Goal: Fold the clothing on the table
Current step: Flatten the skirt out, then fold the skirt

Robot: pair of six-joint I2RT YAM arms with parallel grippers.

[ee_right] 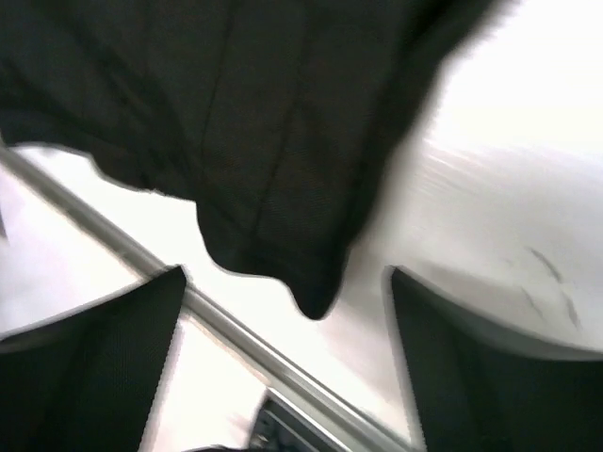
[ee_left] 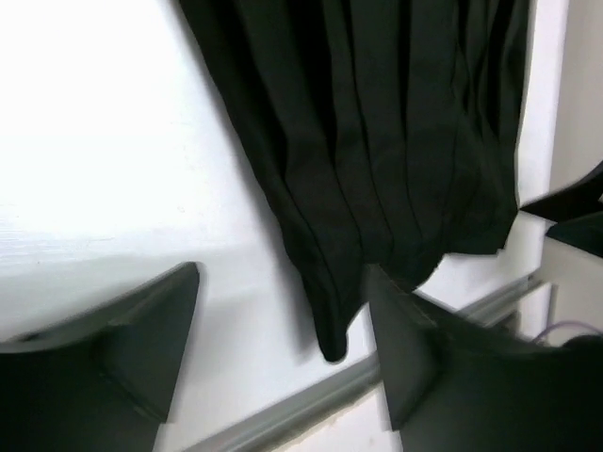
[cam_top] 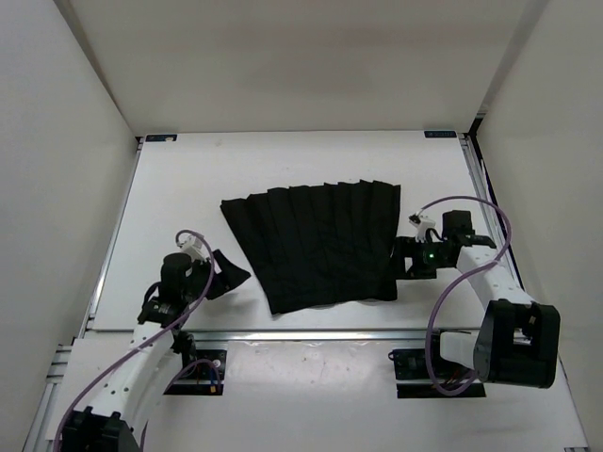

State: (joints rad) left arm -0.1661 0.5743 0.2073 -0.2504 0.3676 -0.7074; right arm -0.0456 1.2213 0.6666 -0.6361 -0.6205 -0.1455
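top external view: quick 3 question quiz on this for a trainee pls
1. True or false: the clothing hangs over the far edge of the table.
2. Pick one. The left gripper is: A) shut on the clothing; B) open, beside the clothing's left side; C) out of view.
3. Short answer: which gripper sits at the clothing's right edge, and how do its jaws stand?

Key: 1 false, it lies flat on the table. 2 B. 3 the right gripper, open.

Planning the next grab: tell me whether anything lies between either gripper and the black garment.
Nothing visible does. Only bare white table separates the left gripper from the garment at its left edge, and the right gripper sits beside its right edge.
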